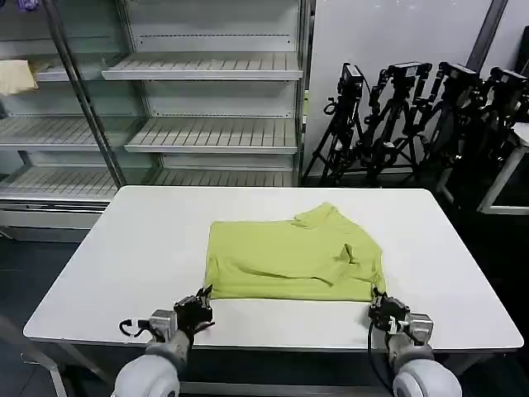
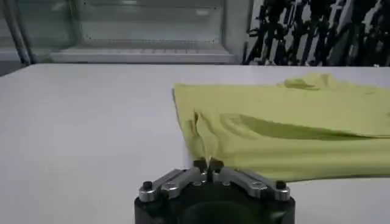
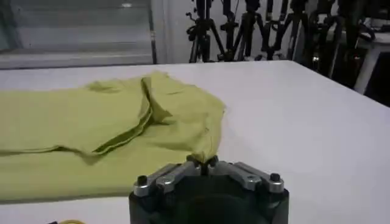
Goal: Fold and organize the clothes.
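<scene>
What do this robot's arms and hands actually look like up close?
Both arms are rounded light-grey tubes ending in a black wrist. The left gripper and right gripper are black, with silver bolted finger links and thin black cables looping beside them.

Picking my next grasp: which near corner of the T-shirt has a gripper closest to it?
Neither clearly: the right gripper sits at the T-shirt edge at the near right corner, and the left gripper is just as close to its corner.
</scene>
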`<state>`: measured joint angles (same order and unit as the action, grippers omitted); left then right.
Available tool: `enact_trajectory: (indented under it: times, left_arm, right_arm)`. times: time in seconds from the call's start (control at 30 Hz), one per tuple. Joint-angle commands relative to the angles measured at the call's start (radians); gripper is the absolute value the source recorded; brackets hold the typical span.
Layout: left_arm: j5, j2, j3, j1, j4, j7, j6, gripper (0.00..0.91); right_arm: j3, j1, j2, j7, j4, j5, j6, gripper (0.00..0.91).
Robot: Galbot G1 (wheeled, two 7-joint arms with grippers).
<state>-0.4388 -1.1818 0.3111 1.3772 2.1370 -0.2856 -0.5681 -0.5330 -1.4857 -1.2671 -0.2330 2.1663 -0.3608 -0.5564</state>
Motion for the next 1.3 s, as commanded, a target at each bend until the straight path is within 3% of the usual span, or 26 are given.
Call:
enact_trajectory:
  times: [0.03,0.13,0.17,0.2,0.27,0.53,0.77,1.03,1.3]
  left_arm:
    - [0.026,0.019,0.04,0.224,0.192,-0.002,0.004,0.03]
    - [0.036,0.023,0.049,0.249,0.217,-0.001,0.003,0.03]
    - [0.038,0.025,0.051,0.26,0.228,0.002,0.0,0.03]
    - [0.039,0.025,0.052,0.264,0.233,0.002,-0.005,0.252]
    - [0.044,0.026,0.054,0.278,0.248,0.003,-0.008,0.907]
    - [0.068,0.039,0.103,0.299,0.313,0.006,-0.008,0.907]
    - [-0.031,0.077,0.165,0.216,0.297,-0.014,-0.008,0.907]
    - [-0.206,0.14,0.063,-0.063,0.1,-0.076,-0.009,0.907]
    - [-0.259,0.197,-0.099,-0.34,-0.115,-0.158,-0.01,0.907]
  right_arm:
    - [-0.015,-0.185,0.001,0.003,0.159,0.035,0.003,0.0]
    - [-0.023,-0.221,0.004,0.012,0.18,0.046,-0.004,0.0]
    - [-0.028,-0.233,0.005,0.016,0.189,0.056,-0.02,0.171]
    - [-0.029,-0.234,0.005,0.017,0.191,0.058,-0.022,0.907]
    - [-0.03,-0.242,0.01,0.03,0.195,0.083,-0.021,0.907]
    - [-0.09,-0.221,0.031,0.028,0.282,0.095,0.019,0.907]
    - [-0.113,-0.075,0.079,-0.001,0.246,0.025,0.034,0.907]
    - [0.072,0.299,0.125,-0.08,-0.002,-0.096,-0.021,0.907]
    - [0.267,0.598,0.118,-0.147,-0.261,-0.197,-0.022,0.907]
